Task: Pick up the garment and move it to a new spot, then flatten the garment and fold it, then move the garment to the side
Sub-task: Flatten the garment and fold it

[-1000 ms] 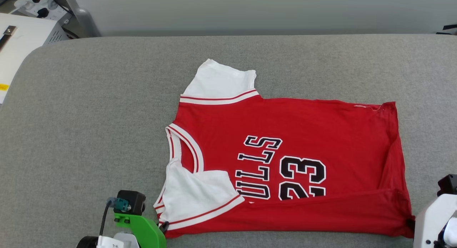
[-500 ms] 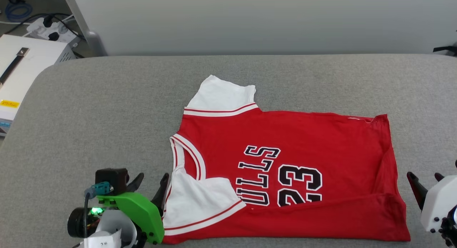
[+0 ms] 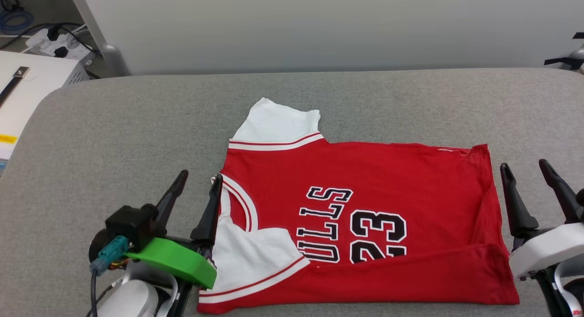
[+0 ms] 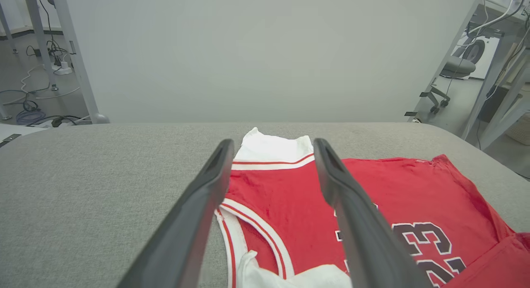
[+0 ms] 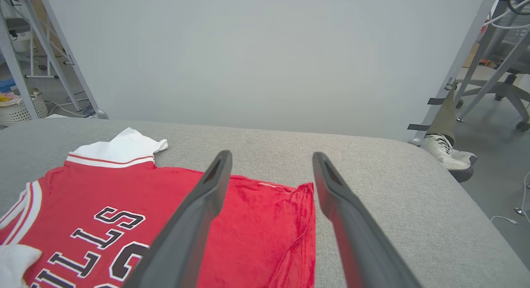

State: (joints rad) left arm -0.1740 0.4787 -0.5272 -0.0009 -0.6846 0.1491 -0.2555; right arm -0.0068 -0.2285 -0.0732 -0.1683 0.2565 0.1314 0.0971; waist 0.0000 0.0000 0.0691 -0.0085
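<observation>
Lying mid-table [image 3: 114,125], the garment [image 3: 365,207] has its near edge and sleeve folded over. The left gripper [image 3: 200,175] by the collar and the right gripper [image 3: 523,164] beside the hem have risen clear, jaws open and empty, so the first fold looks done.

You can read "ULLS" and "23", black with white outline, on the red garment [image 3: 388,166], running from 6 toward 12 o'clock in the head view; a fold at 6 o'clock cuts the word short. The yellow label [image 3: 4,138] at 9 o'clock is illegible.
</observation>
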